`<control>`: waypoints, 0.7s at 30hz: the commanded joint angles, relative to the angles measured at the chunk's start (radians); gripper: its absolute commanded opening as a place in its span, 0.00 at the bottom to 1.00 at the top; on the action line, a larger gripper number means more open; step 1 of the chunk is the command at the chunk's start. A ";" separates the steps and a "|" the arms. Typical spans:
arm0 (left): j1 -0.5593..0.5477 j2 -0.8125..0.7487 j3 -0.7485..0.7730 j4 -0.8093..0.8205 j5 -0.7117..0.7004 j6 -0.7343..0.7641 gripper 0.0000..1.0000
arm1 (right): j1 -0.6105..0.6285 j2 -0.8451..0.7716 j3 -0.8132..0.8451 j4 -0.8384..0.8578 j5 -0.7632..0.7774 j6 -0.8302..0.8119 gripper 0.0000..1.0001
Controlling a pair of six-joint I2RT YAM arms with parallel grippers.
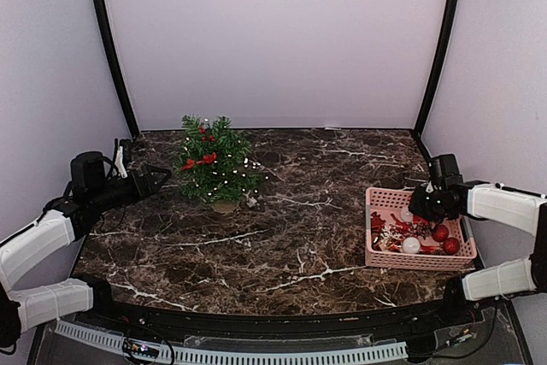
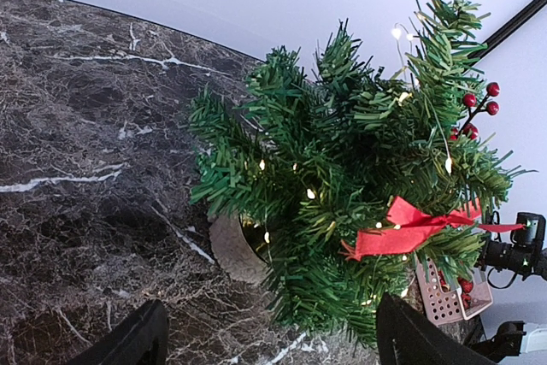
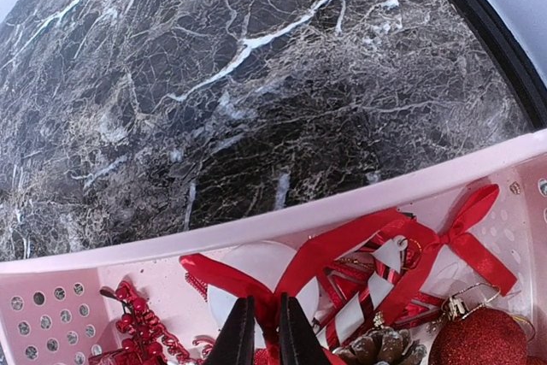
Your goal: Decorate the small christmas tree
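The small christmas tree (image 1: 215,164) stands on the marble at the back left, in a tan pot (image 2: 235,250), with a red bow (image 2: 410,228), red berries (image 2: 479,104) and tiny lights on it. My left gripper (image 1: 158,175) hovers just left of the tree, open, its fingers (image 2: 128,339) wide apart and touching nothing. My right gripper (image 1: 420,208) is down inside the pink basket (image 1: 369,211). Its jaws (image 3: 267,331) are pinched on the knot of a red ribbon bow (image 3: 342,250) that lies over a white ball (image 3: 256,271).
The basket (image 3: 342,211) at the right also holds a candy cane (image 3: 376,288), a pine cone (image 3: 380,348), red balls (image 1: 450,245), a white ball (image 1: 411,245) and a red berry sprig (image 3: 137,322). Black frame posts rise at both back corners.
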 commanded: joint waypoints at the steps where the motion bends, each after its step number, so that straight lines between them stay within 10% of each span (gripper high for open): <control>1: 0.003 -0.022 0.010 -0.002 0.012 0.005 0.86 | -0.006 0.006 -0.017 -0.003 0.007 -0.006 0.10; 21: 0.060 0.024 0.181 -0.052 0.129 0.037 0.87 | 0.031 -0.207 0.129 -0.029 -0.227 0.103 0.00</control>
